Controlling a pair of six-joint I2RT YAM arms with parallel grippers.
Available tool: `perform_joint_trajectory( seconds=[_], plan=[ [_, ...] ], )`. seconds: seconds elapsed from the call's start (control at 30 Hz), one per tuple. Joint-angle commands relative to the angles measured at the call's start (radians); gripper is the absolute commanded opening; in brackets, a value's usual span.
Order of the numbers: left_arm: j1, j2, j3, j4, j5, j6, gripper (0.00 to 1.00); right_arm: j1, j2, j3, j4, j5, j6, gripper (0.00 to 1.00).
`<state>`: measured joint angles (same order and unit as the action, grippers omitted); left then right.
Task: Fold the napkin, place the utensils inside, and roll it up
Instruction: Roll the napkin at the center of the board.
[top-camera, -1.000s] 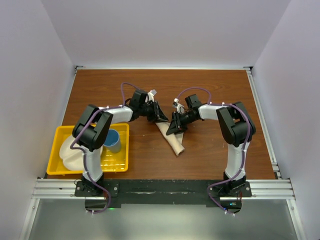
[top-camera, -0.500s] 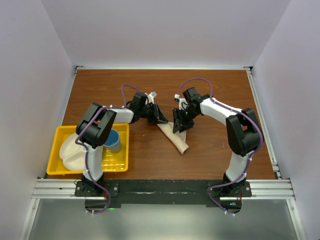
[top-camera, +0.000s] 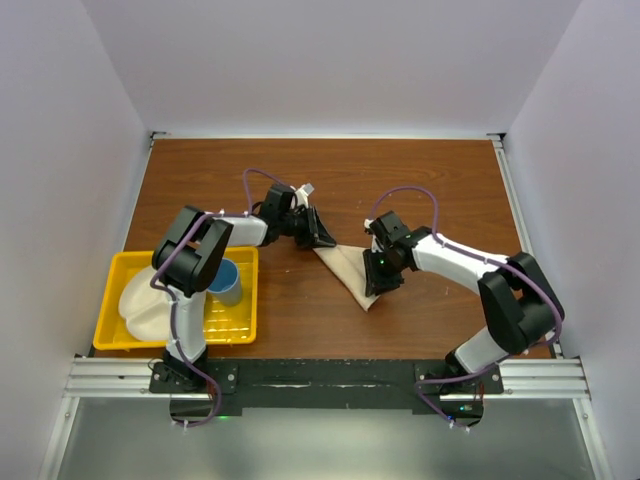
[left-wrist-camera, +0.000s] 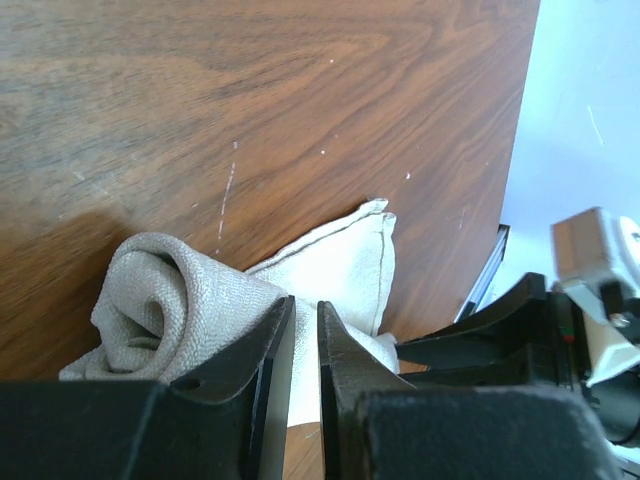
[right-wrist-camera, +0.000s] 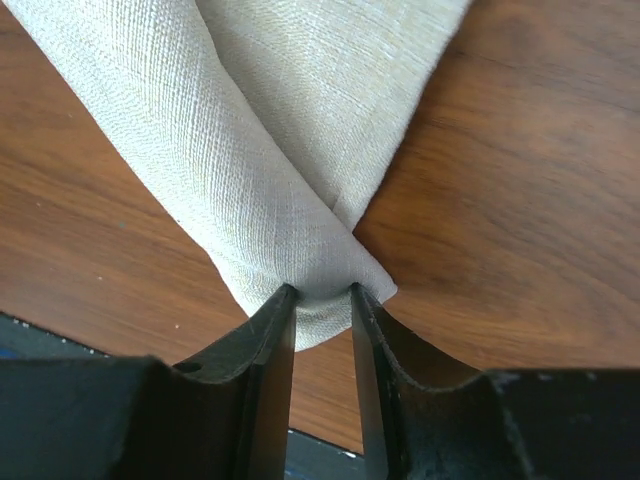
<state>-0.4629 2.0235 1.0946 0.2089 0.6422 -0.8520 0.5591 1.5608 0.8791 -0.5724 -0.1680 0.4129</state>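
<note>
We see the beige napkin lying in the middle of the wooden table as a tapered roll of plain woven cloth, with a loose spiral at its far end. Our left fingers stand narrow, pinching a fold beside that spiral. Our right fingers stand open over the roll's near tip.

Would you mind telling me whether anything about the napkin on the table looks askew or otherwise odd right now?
The napkin is rolled unevenly. It lies diagonally and tapers to a narrow near end, and a flat, unrolled flap sticks out beside the roll at the far end.
</note>
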Motion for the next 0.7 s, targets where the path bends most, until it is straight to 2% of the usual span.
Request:
perform_joint_trajectory(
  seconds=[0.0,0.07,0.23,0.33,0.47,0.63,0.67],
  plan=[
    [0.012,0.007,0.051,-0.107,-0.052,0.056,0.20,0.015,-0.062,0.010,-0.067,0.166,-0.011,0.33],
    [0.013,0.004,0.076,-0.172,-0.053,0.070,0.20,0.042,-0.112,0.049,-0.078,0.167,-0.064,0.39],
    [0.013,-0.011,0.154,-0.291,-0.045,0.036,0.30,0.122,-0.114,0.135,-0.020,0.220,-0.161,0.73],
    [0.015,-0.029,0.221,-0.388,-0.059,0.031,0.34,0.165,-0.029,0.222,-0.030,0.258,-0.223,0.75],
    [0.033,-0.046,0.315,-0.551,-0.102,0.021,0.38,0.237,0.085,0.335,-0.033,0.385,-0.279,0.75],
    [0.085,-0.133,0.286,-0.576,-0.144,-0.016,0.41,0.324,0.214,0.403,-0.040,0.527,-0.296,0.72],
    [0.104,-0.166,0.272,-0.563,-0.148,-0.018,0.42,0.329,0.225,0.415,-0.043,0.545,-0.284,0.67]
  ],
)
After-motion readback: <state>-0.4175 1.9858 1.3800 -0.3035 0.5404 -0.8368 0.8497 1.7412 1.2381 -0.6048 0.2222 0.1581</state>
